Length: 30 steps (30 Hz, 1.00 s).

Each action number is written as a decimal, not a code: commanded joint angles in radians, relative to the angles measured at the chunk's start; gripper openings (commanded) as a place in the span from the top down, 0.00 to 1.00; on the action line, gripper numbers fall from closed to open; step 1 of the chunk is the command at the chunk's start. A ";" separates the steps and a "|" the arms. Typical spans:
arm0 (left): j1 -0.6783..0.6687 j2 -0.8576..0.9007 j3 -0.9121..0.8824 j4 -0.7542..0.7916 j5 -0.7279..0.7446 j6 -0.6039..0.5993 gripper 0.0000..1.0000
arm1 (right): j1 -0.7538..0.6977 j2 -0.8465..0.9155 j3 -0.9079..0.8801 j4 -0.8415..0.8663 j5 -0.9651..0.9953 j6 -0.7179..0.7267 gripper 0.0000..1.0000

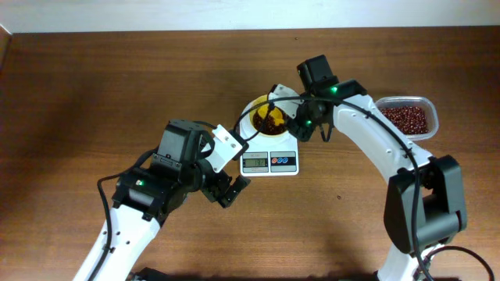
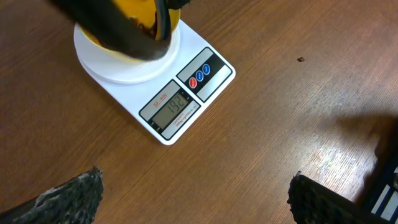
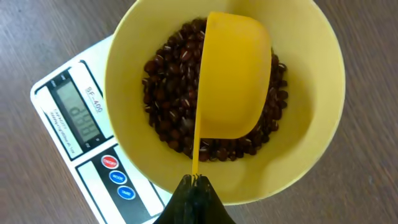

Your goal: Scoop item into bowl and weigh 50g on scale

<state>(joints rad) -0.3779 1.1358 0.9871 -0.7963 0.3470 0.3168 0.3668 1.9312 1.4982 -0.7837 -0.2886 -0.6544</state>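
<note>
On the brown worktop (image 1: 94, 94) we hold the left fingers (image 2: 68, 199) spread wide and empty near the front of the white scale (image 1: 269, 162), and a clear container (image 1: 406, 100) sits well off on the right arm's side. The yellow bowl (image 3: 311, 81) stands on the scale's platform, and our right fingers (image 3: 194, 202) are clamped shut on the thin handle of the yellow scoop (image 3: 233, 74), which hangs over the bowl's inside. The beans (image 3: 168, 93) lie in a loose heap across the bowl's bottom, under the scoop; more fill the container.
</note>
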 commanded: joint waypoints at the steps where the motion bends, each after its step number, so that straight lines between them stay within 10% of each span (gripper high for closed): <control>1: -0.001 -0.012 -0.005 0.002 -0.003 -0.006 0.01 | 0.009 0.013 0.010 -0.008 -0.064 0.000 0.96; 30: -0.001 -0.012 -0.005 0.002 -0.003 -0.006 0.01 | -0.122 0.013 0.011 -0.035 -0.381 0.068 0.96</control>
<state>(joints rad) -0.3779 1.1358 0.9871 -0.7963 0.3470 0.3168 0.2554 1.9350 1.4982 -0.8158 -0.6338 -0.5941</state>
